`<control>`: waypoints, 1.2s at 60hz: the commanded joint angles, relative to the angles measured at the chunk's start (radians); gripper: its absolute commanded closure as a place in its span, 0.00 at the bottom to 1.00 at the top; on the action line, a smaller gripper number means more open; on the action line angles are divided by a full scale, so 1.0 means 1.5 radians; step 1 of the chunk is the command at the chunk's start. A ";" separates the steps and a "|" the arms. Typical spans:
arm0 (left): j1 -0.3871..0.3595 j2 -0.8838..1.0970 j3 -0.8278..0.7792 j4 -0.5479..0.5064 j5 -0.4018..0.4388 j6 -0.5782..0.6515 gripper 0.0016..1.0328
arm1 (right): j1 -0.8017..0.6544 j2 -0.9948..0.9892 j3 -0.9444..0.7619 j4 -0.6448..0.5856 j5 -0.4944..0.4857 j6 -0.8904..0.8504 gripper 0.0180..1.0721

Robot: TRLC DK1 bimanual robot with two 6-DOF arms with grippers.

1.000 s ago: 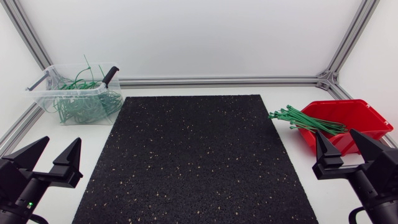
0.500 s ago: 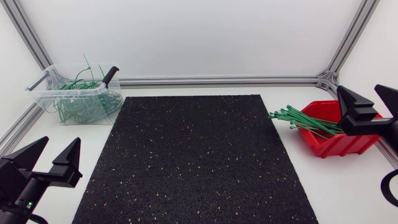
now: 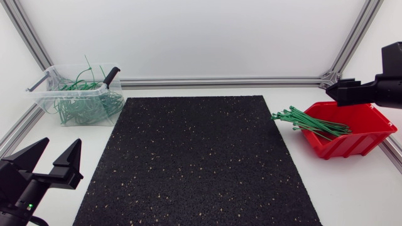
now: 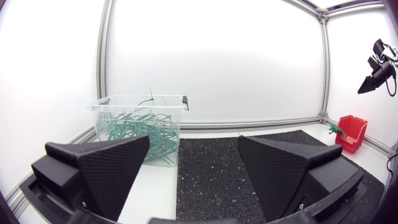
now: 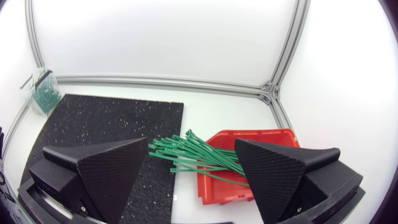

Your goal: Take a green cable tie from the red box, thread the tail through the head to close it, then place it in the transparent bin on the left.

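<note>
Right hand is wide open with nothing between its fingers. It hangs in the air over the far rim of the red box. The green cable ties lie below and ahead of this hand, seen through the gap between its two fingers. They are a loose bundle, not gripped and not touched. The bundle's long axis runs crosswise to the way the hand points, roughly along the line from one finger to the other. One end of the bundle sits inside the box. The other end sticks out over the box rim and fans out above the tabletop, with the tips reaching the edge of the black mat. No single tie is separated from the bundle.

Left hand is also wide open and empty. It sits low by the near corner of the mat. The transparent bin is ahead of it on its left-finger side, well apart. Tangled green ties are inside the bin.

Compared with a second ago, the right hand has risen from low beside the near side of the box. It has passed over the box and is now higher and farther back, turned to look down on the ties. The left hand, ties, box and bin are unchanged.
</note>
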 commanded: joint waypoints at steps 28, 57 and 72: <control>0.004 -0.007 -0.027 -0.008 0.002 -0.002 0.04 | -0.020 0.097 -0.075 0.021 -0.016 -0.495 0.07; 0.005 -0.007 -0.027 -0.011 -0.001 -0.002 0.04 | -0.009 0.160 -0.177 0.129 0.010 -0.693 0.12; 0.004 -0.007 -0.027 -0.012 -0.003 -0.002 0.04 | 0.007 0.168 -0.237 0.236 0.010 -0.742 0.24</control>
